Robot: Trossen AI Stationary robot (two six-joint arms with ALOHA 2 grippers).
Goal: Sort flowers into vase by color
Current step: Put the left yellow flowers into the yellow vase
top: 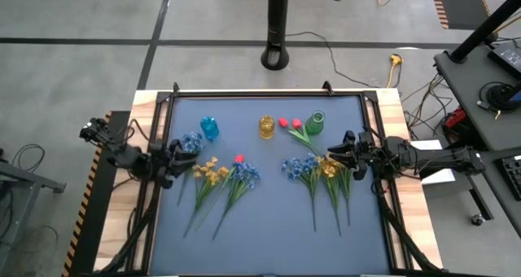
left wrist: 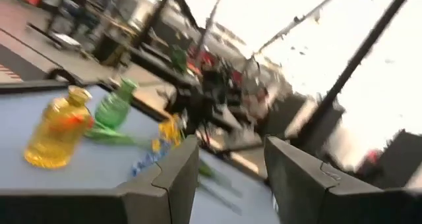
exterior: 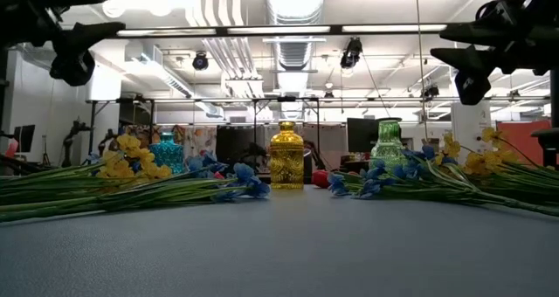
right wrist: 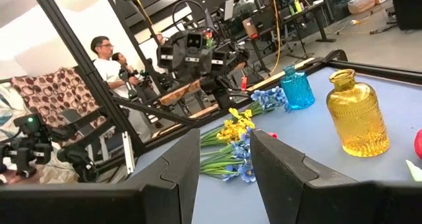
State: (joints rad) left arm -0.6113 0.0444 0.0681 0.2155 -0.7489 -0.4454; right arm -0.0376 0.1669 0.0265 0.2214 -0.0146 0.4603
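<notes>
Blue mat (top: 269, 228) spread across the table inside a black frame, likely to mark the work area and keep stems from sliding.

Two arms held raised at the mat's edges, one per side, seemingly poised before any pick. Left gripper (top: 173, 161) above the left flower pile, jaws apart with an empty gap between the fingers (left wrist: 178, 178) in its wrist view, nothing held. Right gripper (top: 339, 155) above the right pile, likewise parted around empty space, fingers (right wrist: 181, 171) clear of everything.

Two loose piles of flowers flat on the mat, blossoms toward the vases, stems trailing toward the near edge, so probably laid out for an easy grab by the stem. Left pile (top: 213, 179): blue and yellow heads, one small red bud (top: 239, 158) beside them. Right pile (top: 321, 173): blue and yellow again, plus red buds (top: 290, 123) lying near the green vase.

Three small glass vases upright in a row at the far side, well apart, one per colour as sorting targets: blue vase (top: 210, 128) at left, yellow vase (top: 266, 127) in the middle, green vase (top: 315, 124) at right. All seemingly empty, so sorting not yet begun by the look of it.
</notes>
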